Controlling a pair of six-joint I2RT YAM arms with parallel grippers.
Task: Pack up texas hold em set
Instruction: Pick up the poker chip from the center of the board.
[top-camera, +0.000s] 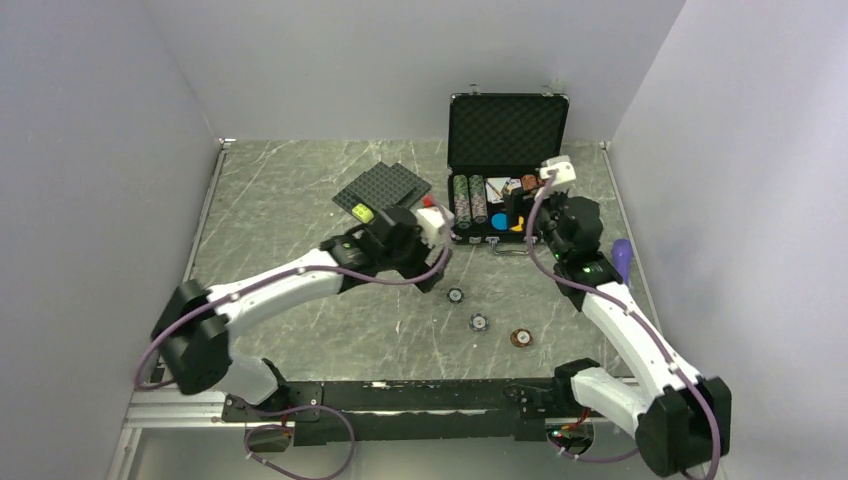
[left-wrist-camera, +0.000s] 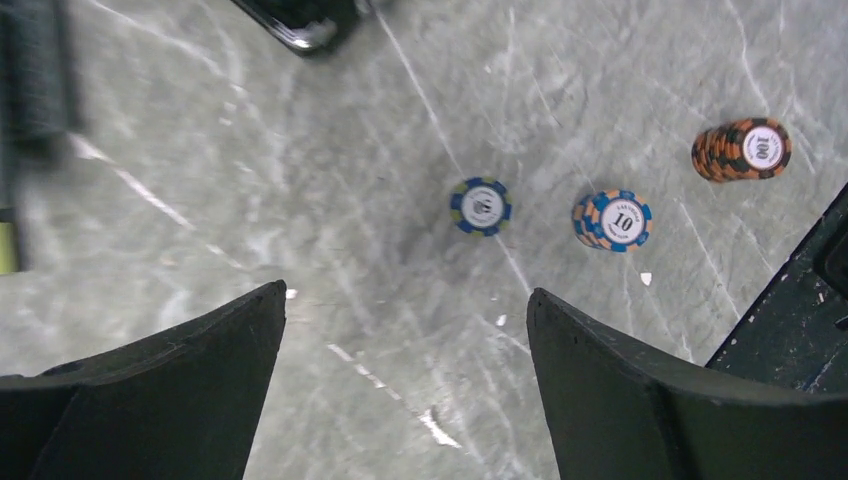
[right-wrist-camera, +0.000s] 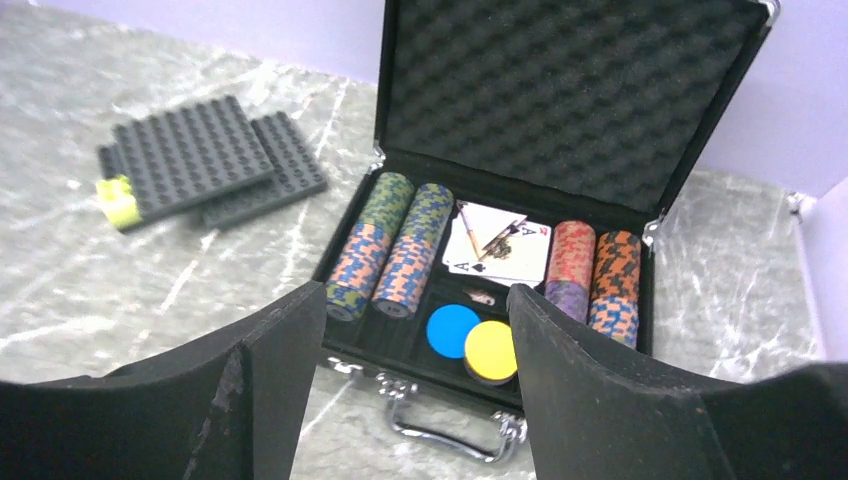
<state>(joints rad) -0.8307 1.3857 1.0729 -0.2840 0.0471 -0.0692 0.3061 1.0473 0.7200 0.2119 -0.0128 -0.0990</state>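
Right wrist view looks into the open case (right-wrist-camera: 560, 90), which stands at the far side of the table (top-camera: 300, 200), its foam-lined lid upright. Two rows of chips (right-wrist-camera: 390, 245) lie on edge in the left slots, and two more rows (right-wrist-camera: 595, 275) in the right slots. Cards (right-wrist-camera: 497, 245) lie face up between them. A blue disc (right-wrist-camera: 452, 329) and a yellow disc (right-wrist-camera: 491, 350) sit in the front pocket, touching each other.

The right gripper (right-wrist-camera: 415, 295) hangs in front of the case, its fingers spread wide and holding nothing. The left gripper (left-wrist-camera: 405, 300) hovers over the table, also spread wide and empty.

Below the left gripper, three lots of chips remain outside the case: a single blue-edged chip (left-wrist-camera: 480, 205), a short stack marked 10 (left-wrist-camera: 612, 220) near it, and an orange stack marked 100 (left-wrist-camera: 742, 150) further right.

The tabletop is grey-green marbled stone. Dark studded plates (right-wrist-camera: 200, 155) lie left of the case, with a yellow brick (right-wrist-camera: 118, 200) at their edge. Plain pale walls enclose the table.
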